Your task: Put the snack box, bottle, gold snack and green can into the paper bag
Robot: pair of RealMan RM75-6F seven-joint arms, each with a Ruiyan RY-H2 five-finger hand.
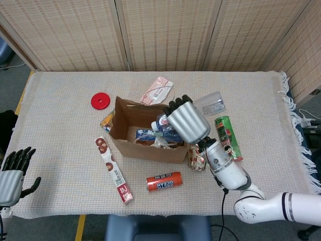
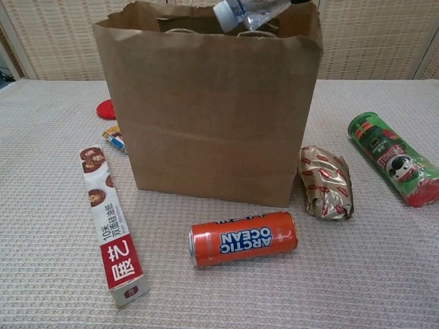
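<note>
Bottle held over paper bag.
The clear bottle (image 1: 209, 104) is gripped by the right hand (image 1: 186, 120) above the open paper bag (image 2: 206, 116), cap tilted downward; the left hand (image 1: 12, 173) is seen empty, fingers apart.

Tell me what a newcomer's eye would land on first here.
The right hand holds the bottle cap-down over the open paper bag at mid-table. Next come the orange can lying in front of the bag, and the gold snack and green can to its right.
</note>
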